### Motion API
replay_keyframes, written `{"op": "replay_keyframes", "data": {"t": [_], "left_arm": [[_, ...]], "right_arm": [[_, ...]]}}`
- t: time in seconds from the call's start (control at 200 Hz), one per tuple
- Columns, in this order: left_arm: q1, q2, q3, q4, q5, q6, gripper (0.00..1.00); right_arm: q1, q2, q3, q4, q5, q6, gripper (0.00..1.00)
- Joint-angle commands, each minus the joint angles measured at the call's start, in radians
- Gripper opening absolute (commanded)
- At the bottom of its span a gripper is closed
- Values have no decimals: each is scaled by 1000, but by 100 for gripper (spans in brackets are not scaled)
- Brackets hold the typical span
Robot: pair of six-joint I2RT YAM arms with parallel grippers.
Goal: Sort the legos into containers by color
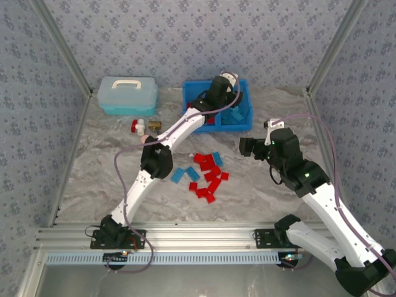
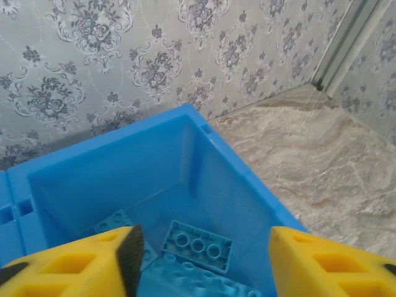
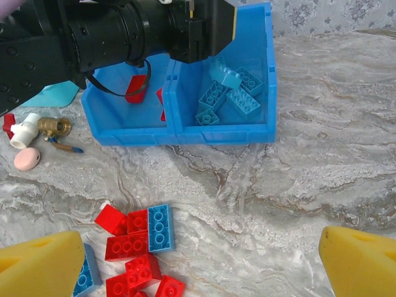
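Note:
The blue bin [image 1: 249, 119] stands at the back of the table with two compartments side by side. My left gripper [image 1: 226, 83] hangs open over the right compartment, its yellow fingers [image 2: 74, 263] wide apart. Below them lie blue legos [image 2: 197, 246], one upside down, and a blurred blue brick [image 2: 185, 278] sits just under the jaws. Seen from the right wrist, blue bricks [image 3: 230, 99] fill the right compartment and red ones [image 3: 136, 90] the left. A loose pile of red and blue legos [image 1: 207, 176] lies mid-table. My right gripper [image 1: 245, 146] stands open to the right of the pile [image 3: 139, 247], holding nothing.
A pale-blue lidded case [image 1: 127, 94] sits left of the bin. A red-and-white valve [image 3: 25, 130] and a pink disc [image 3: 27, 158] lie in front of the case. Patterned walls close in the back and both sides. Bare marble [image 3: 309, 185] lies right of the pile.

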Motion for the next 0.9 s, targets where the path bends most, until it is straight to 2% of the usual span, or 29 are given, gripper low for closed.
{"op": "replay_keyframes", "data": {"t": [0.0,0.15,0.235,0.3,0.385,0.475,0.555,0.73,0.894], "left_arm": [[-13,-37,76,9,10,28,63],[-20,-182,62,-114,32,11,71],[-21,-319,-30,-178,94,3,74],[-22,-470,-202,-176,154,14,76],[-22,-696,-514,-103,214,62,78],[-25,-913,-826,-57,239,122,80],[-24,-1074,-1027,-96,242,166,84],[-22,-1400,-1358,-267,146,265,89],[4,-1650,-1546,-344,94,326,94]], "right_arm": [[-6,-1,0,-22,-3,0,100],[-9,23,-30,-16,-19,-1,100],[-9,70,-40,-36,-75,-27,100],[-10,125,-38,-68,-169,-97,100],[-5,233,-16,-143,-301,-289,100],[7,374,13,-210,-273,-438,100],[18,497,74,-241,-319,-510,99],[64,716,130,-271,-315,-765,98],[66,816,115,-210,-253,-912,93]]}}
